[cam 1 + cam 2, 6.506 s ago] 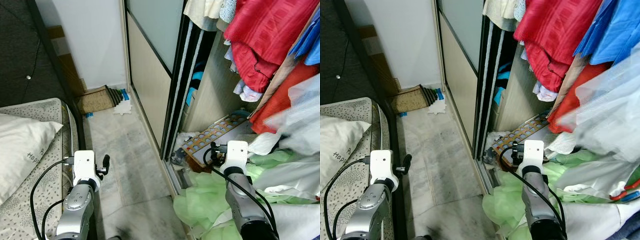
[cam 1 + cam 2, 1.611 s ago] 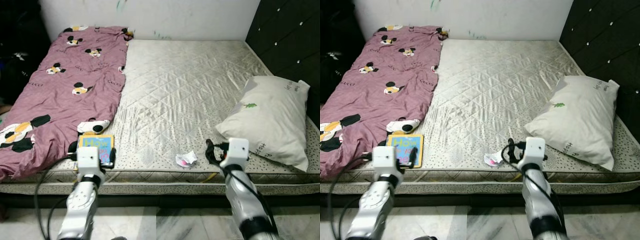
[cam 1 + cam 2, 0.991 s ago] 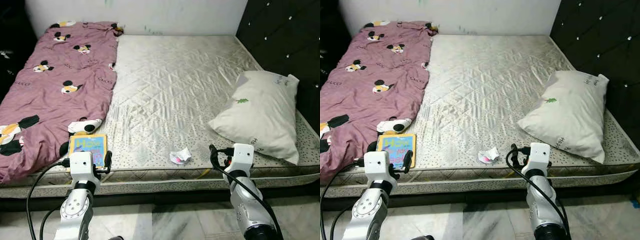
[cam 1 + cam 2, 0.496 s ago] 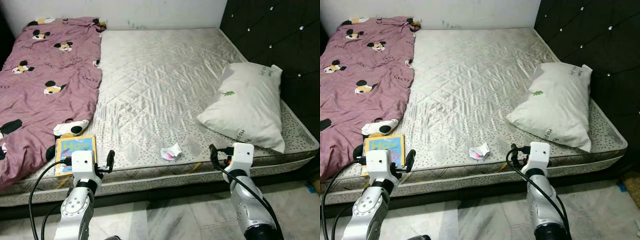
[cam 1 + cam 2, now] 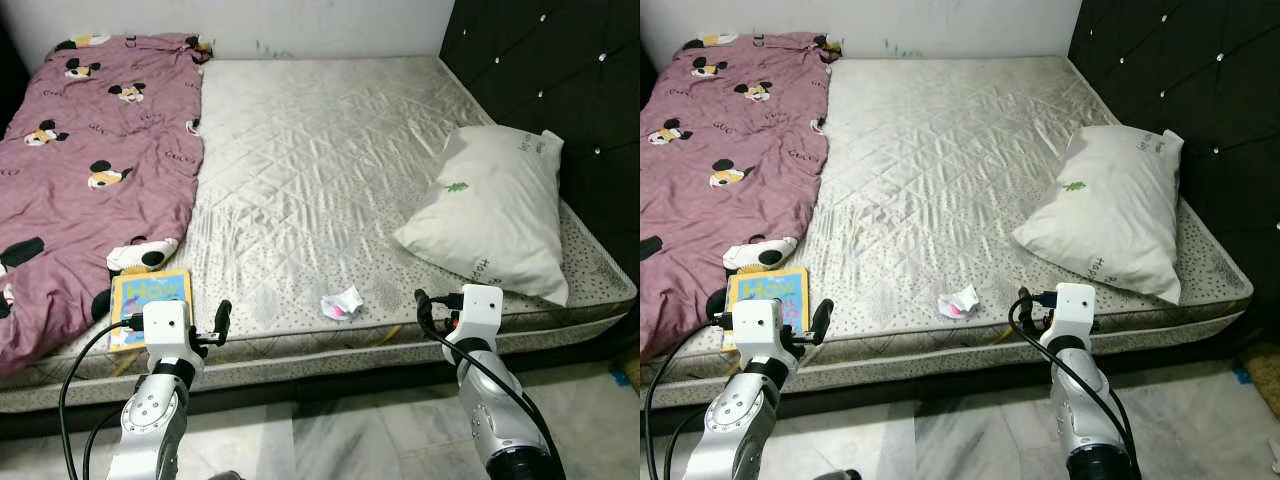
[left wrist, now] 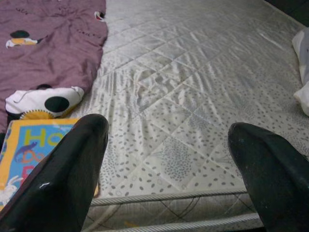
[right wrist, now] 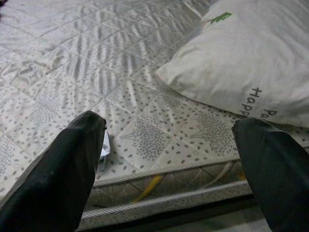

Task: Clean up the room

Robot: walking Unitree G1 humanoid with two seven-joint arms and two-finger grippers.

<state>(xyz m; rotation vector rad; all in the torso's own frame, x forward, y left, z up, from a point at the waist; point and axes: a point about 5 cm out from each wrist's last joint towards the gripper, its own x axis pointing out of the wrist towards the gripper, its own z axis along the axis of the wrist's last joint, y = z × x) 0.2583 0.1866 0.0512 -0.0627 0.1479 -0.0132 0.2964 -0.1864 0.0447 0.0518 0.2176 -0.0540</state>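
Right end effector (image 7: 166, 159) and left end effector (image 6: 166, 159): both spread wide, empty, held short of the bed's near edge; step in hand appears to be approach. Nearest target, crumpled paper scrap (image 5: 342, 302), white with pink, lies on quilted, speckled mattress (image 5: 310, 180); next move calls for a forward reach. Also: glossy picture book (image 5: 150, 300), purple cartoon-print blanket (image 5: 90, 170), plump white pillow (image 5: 490, 215).

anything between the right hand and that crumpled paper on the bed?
Nothing visible. The right hand, open, hangs at the mattress edge, and the paper lies apart from it near that edge, toward the robot's left, with bare mattress between. The pillow sits further back and to the right, off that path.
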